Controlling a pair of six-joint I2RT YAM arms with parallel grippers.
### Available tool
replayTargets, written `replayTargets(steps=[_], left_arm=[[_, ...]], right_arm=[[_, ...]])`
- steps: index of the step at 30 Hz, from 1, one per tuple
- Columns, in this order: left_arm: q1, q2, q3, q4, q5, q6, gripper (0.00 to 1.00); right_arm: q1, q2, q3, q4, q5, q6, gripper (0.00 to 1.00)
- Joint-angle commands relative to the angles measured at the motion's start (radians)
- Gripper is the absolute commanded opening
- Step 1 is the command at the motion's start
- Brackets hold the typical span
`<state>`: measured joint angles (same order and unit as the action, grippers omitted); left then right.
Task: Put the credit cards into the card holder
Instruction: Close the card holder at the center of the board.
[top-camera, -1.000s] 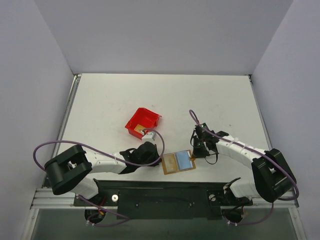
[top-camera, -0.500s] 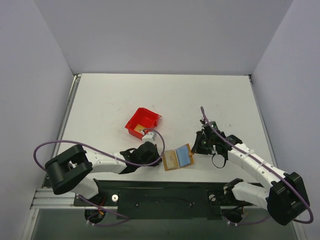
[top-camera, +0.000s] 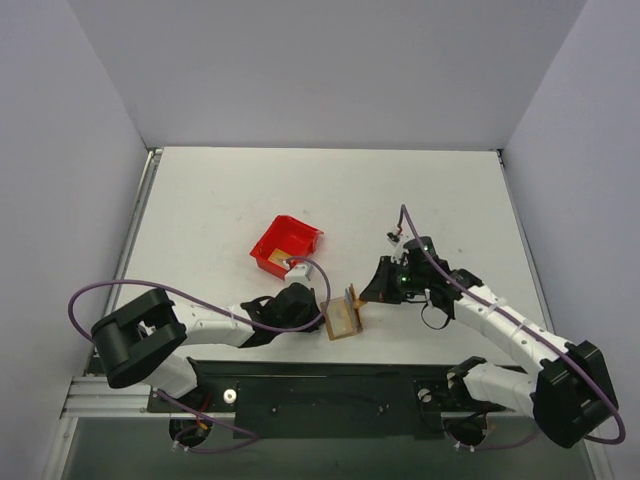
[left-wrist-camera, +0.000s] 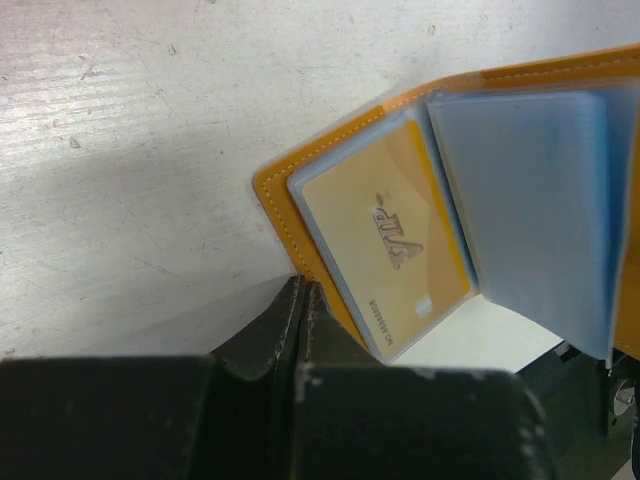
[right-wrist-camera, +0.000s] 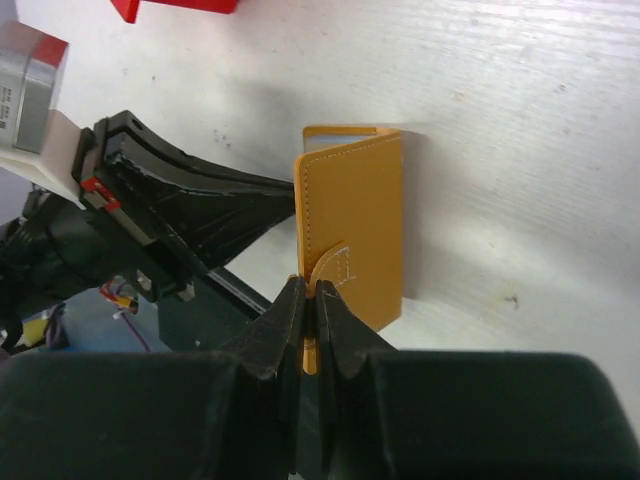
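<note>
The card holder (top-camera: 341, 320) is an orange-tan wallet near the table's front edge. Its left half lies flat and its right flap (right-wrist-camera: 355, 215) stands nearly upright, folding over toward the left. My right gripper (top-camera: 366, 296) is shut on the flap's small tab (right-wrist-camera: 330, 268). My left gripper (top-camera: 322, 318) is shut on the wallet's left edge (left-wrist-camera: 282, 215). In the left wrist view a golden credit card (left-wrist-camera: 385, 240) sits in the left pocket, beside the light blue inner panel (left-wrist-camera: 530, 200). The left gripper (left-wrist-camera: 303, 292) and right gripper (right-wrist-camera: 318, 292) both show jaws pressed together.
A red plastic bin (top-camera: 287, 243) stands just behind the left gripper, with a tan piece in its near corner (top-camera: 272, 261). The bin's edge also shows in the right wrist view (right-wrist-camera: 180, 6). The left arm (right-wrist-camera: 150, 225) lies close beside the wallet. White walls enclose the table.
My right gripper has moved left and up with the wallet's tab. The right flap with the blue panel has gone from lying flat to standing upright. The left gripper has stayed put.
</note>
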<state>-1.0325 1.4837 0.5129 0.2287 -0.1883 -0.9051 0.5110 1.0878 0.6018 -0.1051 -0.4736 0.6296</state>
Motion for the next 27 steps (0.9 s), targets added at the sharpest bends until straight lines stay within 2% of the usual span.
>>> replayTargets(steps=[1,14,21,27], left_arm=[[-0.006,0.03,-0.014,-0.088,0.01,0.023,0.0],[-0.006,-0.042,-0.059,-0.118,-0.011,0.0,0.0],[-0.005,-0.181,-0.067,-0.27,-0.08,-0.011,0.0],[0.003,-0.306,-0.073,-0.365,-0.143,-0.017,0.0]], right_arm=[[0.021,0.066,-0.008,0.156,-0.1,0.068,0.0],[0.208,0.313,0.021,0.323,-0.036,0.11,0.0],[0.222,0.403,-0.002,0.407,-0.037,0.12,0.01],[0.239,0.475,0.018,0.427,-0.08,0.111,0.23]])
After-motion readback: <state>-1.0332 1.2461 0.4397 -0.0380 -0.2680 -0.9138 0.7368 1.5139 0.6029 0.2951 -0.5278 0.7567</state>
